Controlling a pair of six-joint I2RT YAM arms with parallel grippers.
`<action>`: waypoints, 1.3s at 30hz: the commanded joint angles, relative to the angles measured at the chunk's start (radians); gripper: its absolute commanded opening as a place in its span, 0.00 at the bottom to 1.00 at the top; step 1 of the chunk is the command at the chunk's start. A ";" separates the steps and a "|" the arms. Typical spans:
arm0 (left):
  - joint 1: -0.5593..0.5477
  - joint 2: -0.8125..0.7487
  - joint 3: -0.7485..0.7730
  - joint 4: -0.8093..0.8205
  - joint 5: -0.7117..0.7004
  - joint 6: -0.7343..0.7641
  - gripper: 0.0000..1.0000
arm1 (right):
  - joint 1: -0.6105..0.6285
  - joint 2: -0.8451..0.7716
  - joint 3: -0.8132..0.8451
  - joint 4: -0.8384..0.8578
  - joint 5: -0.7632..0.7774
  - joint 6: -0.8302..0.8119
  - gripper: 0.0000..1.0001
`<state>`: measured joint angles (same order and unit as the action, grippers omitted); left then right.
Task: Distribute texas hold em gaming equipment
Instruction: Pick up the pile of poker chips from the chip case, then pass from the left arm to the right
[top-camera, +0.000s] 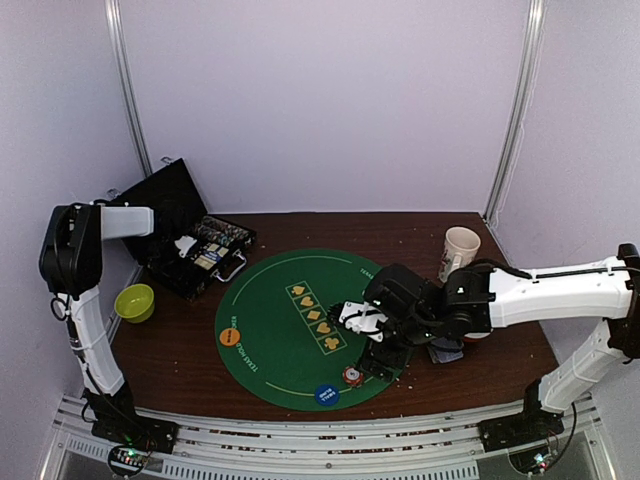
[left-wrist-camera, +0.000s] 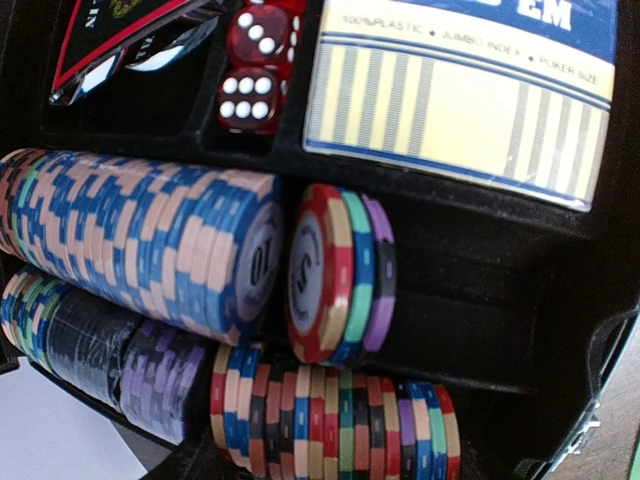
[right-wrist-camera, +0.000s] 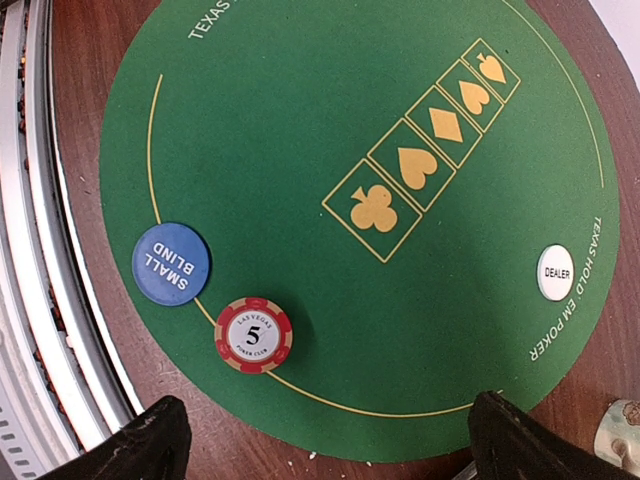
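A green round mat (top-camera: 290, 325) lies mid-table. On its near edge stands a small chip stack topped by a red "5" chip (right-wrist-camera: 253, 334), also in the top view (top-camera: 351, 376). Beside it lies the blue "small blind" disc (right-wrist-camera: 171, 263). The white "dealer" disc (right-wrist-camera: 556, 272) and an orange disc (top-camera: 229, 336) lie on the rim. My right gripper (right-wrist-camera: 330, 450) is open and empty, just above the mat near the stack. My left gripper (top-camera: 186, 246) is closed on one of the open case's chip rows (left-wrist-camera: 140, 250); its fingers do not show. Grey cards (top-camera: 446, 352) lie under the right arm.
The black case (top-camera: 170, 205) stands open at the back left, holding red dice (left-wrist-camera: 255, 65) and a card box (left-wrist-camera: 460, 90). A yellow-green bowl (top-camera: 134, 302) sits at the left. A beige mug (top-camera: 460, 250) stands at the back right.
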<state>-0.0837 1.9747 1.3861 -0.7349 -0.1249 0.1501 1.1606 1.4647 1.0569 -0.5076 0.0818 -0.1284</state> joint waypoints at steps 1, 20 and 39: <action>0.011 0.046 0.005 0.046 0.088 0.008 0.42 | -0.004 -0.003 0.018 -0.017 -0.004 0.003 1.00; 0.003 -0.365 -0.056 0.054 0.199 -0.125 0.00 | -0.003 -0.026 0.073 -0.009 0.017 -0.012 1.00; -0.464 -0.402 -0.664 1.230 0.960 -1.150 0.00 | -0.024 0.228 0.379 0.057 -0.030 -0.104 1.00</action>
<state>-0.5457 1.5059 0.7494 0.0429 0.7143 -0.7517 1.1526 1.5852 1.3968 -0.4576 0.1299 -0.1715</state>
